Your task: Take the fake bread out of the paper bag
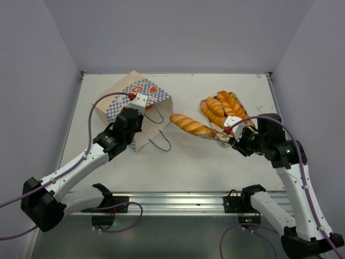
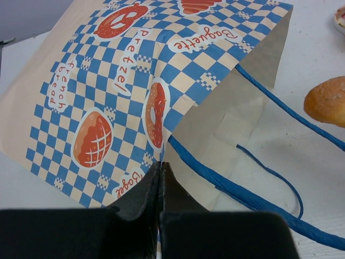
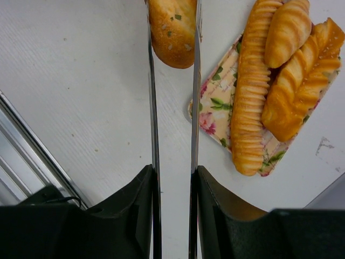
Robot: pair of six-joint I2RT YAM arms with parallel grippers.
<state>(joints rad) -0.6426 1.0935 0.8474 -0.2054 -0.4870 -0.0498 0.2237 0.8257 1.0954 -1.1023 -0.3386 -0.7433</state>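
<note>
— What has the left gripper (image 2: pixel 161 168) got?
— The paper bag (image 2: pixel 124 91). Its 2 dark fingers (image 2: pixel 141 197) press together on the bag's folded edge, where the blue-checkered side meets the plain cream inside.
— How does the bag lie?
— On its side on the white table (image 2: pixel 318 162), mouth open toward the right. Blue cord handles (image 2: pixel 237 191) trail out across the table.
— Any fake bread (image 2: pixel 326 101)?
— 1 golden, speckled end shows at the right edge, outside the bag and apart from it.
</note>
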